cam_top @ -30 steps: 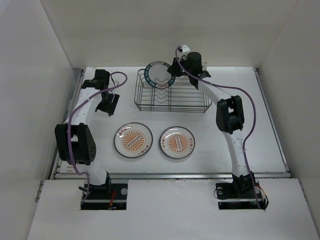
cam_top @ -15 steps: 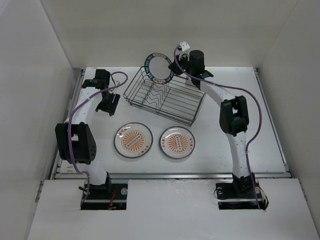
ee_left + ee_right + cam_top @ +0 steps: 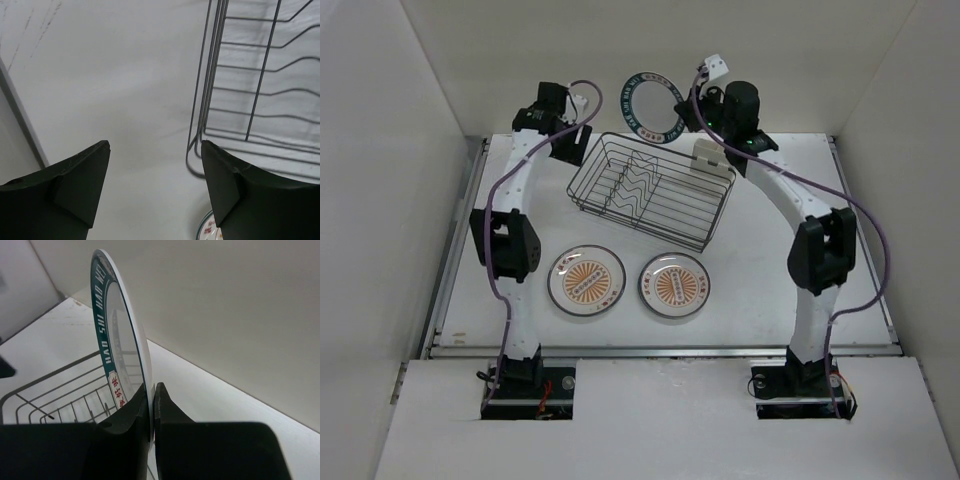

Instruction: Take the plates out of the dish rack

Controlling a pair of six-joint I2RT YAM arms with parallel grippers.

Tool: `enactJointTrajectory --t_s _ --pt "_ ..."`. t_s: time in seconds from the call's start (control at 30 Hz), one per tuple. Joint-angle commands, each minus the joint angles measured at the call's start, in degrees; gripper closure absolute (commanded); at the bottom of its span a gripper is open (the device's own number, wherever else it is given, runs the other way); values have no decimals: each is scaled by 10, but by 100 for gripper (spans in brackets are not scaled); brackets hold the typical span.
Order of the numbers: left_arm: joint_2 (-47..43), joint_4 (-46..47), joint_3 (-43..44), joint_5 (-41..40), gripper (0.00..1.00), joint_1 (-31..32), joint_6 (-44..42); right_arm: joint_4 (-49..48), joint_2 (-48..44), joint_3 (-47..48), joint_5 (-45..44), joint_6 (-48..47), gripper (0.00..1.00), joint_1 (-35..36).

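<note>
Teal-rimmed plate (image 3: pixel 117 350), clamped in right fingers (image 3: pixel 167 412): lower flat beside orange plates (image 3: pixel 586 280). With left fingers (image 3: pixel 80 180) apart, steady dish rack (image 3: pixel 638 190).

Bare worktop (image 3: pixel 125 75) under the left gripper (image 3: pixel 155 150), free to pass; the dish rack (image 3: pixel 250 92) wire wall blocks its right side.

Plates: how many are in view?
3. Two orange-centred plates lie flat on the table before the dish rack. One teal-rimmed plate is clamped upright in the right jaws above the rack's far side. None visible in the rack.
</note>
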State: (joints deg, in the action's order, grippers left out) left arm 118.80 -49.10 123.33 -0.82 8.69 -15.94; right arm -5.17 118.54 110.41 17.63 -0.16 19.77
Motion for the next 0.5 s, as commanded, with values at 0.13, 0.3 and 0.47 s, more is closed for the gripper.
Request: enactJointTrajectory --t_s 0.13,0.3,0.47 --pt "100 6 75 -8 29 29 41 48 -217 -117 -49 21 100 -2" --pt "134 19 87 -16 37 46 46 105 -326 -220 -30 39 100 -2" --pt "148 13 92 -46 89 51 81 149 -447 -336 3 60 100 -2"
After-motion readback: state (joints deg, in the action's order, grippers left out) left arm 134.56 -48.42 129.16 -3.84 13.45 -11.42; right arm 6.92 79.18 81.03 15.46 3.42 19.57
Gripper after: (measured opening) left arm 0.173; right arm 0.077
